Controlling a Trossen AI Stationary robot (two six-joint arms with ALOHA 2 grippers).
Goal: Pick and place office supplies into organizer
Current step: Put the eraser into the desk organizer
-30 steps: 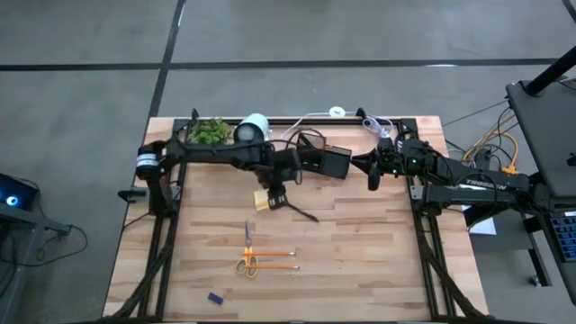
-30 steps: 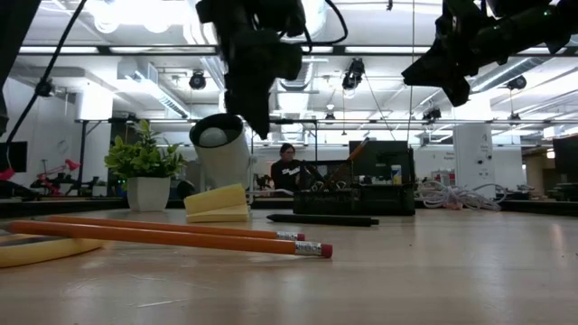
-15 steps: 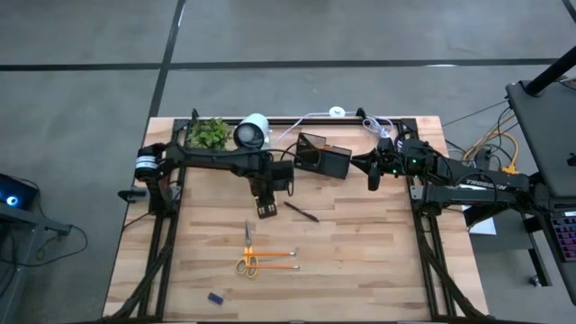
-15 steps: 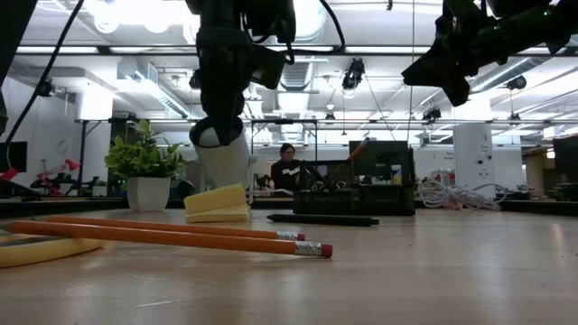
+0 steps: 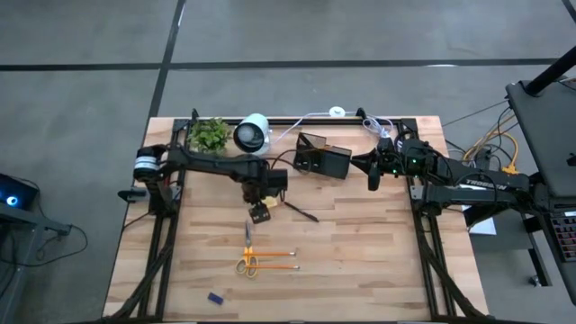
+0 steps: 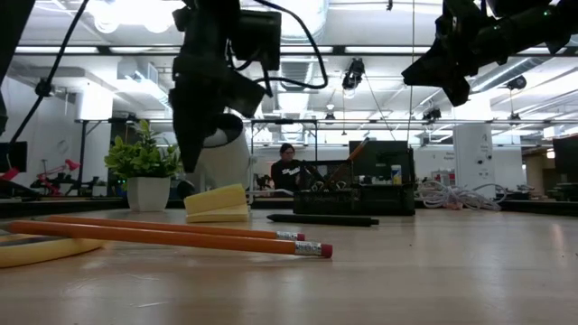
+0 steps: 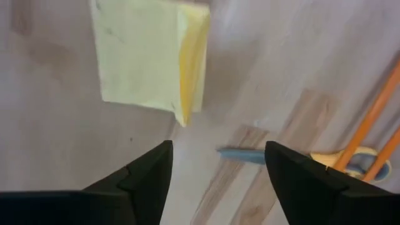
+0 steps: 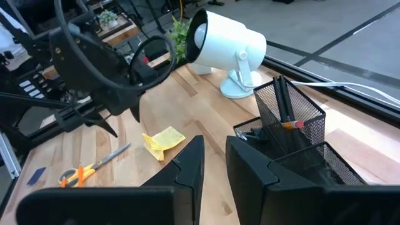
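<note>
The left gripper [image 5: 259, 212] hangs over the middle of the wooden table [image 5: 360, 270], its two dark fingers [image 7: 140, 178] spread wide apart and holding nothing. Directly below and just ahead of the fingertips lies the yellow sticky-note pad [image 7: 150, 56], flat on the wood and apart from the fingers; in the low view it sits with its top sheets lifted slightly at one edge [image 6: 217, 202]. From above the pad is almost wholly hidden under the gripper.

Near the gripper, toward the front edge of the table, lie the yellow-handled scissors [image 5: 247, 249], their long axis running front to back with the blades pointing toward the gripper and the handles toward the front. Two orange pencils [image 5: 274, 260] lie side by side beside the scissor handles, their long axes running left to right. A black pen [image 5: 301, 212] lies just right of the gripper, slanting away to the right. A small blue piece [image 5: 214, 298] sits well apart, near the front left corner.

Behind the gripper, toward the back of the table, stands the black mesh organizer [image 5: 324, 158], with pens and an orange pencil upright in its tall section [image 8: 286, 119]. To its left stand a white round lamp [image 5: 253, 132] and a green potted plant [image 5: 209, 133].

The right gripper [image 5: 373, 171] waits in the air just right of the organizer, its fingers nearly together and empty.
</note>
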